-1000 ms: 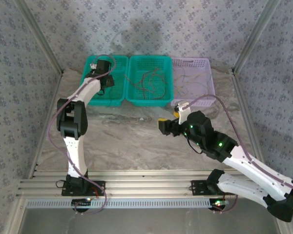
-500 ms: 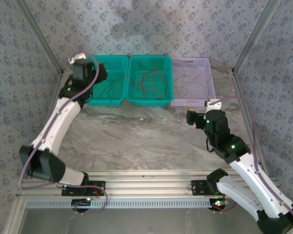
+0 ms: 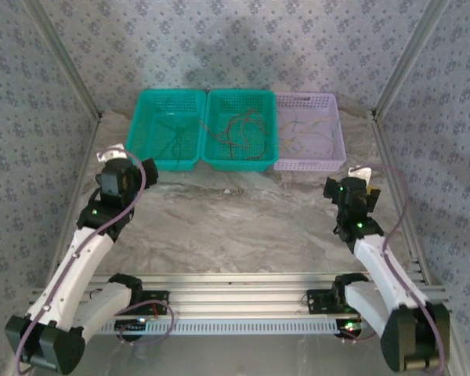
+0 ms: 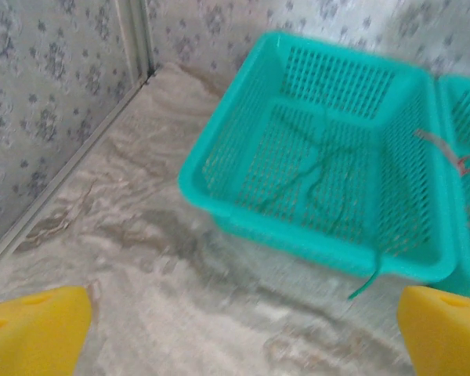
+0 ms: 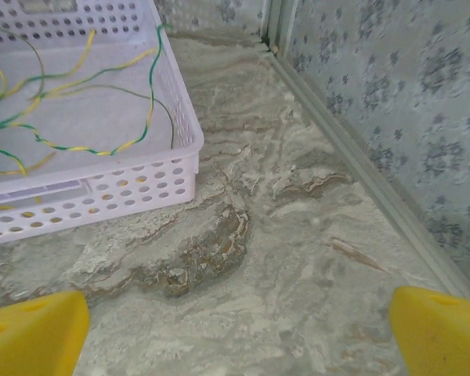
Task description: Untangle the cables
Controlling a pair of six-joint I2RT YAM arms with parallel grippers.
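Now the cables [image 3: 239, 135] lie sorted by colour at the far side: green in the left teal basket [image 3: 163, 165], red in the middle basket [image 3: 239, 166], yellow-green in the lilac basket [image 3: 309, 166]. My left fingers [image 4: 31, 333] and right fingers [image 5: 439, 329] have pulled back near, spread wide and empty, so the untangling looks done.

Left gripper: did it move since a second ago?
Yes. The left gripper pulled back from over the left teal basket, ending nearer the robot, by the basket's near left corner.
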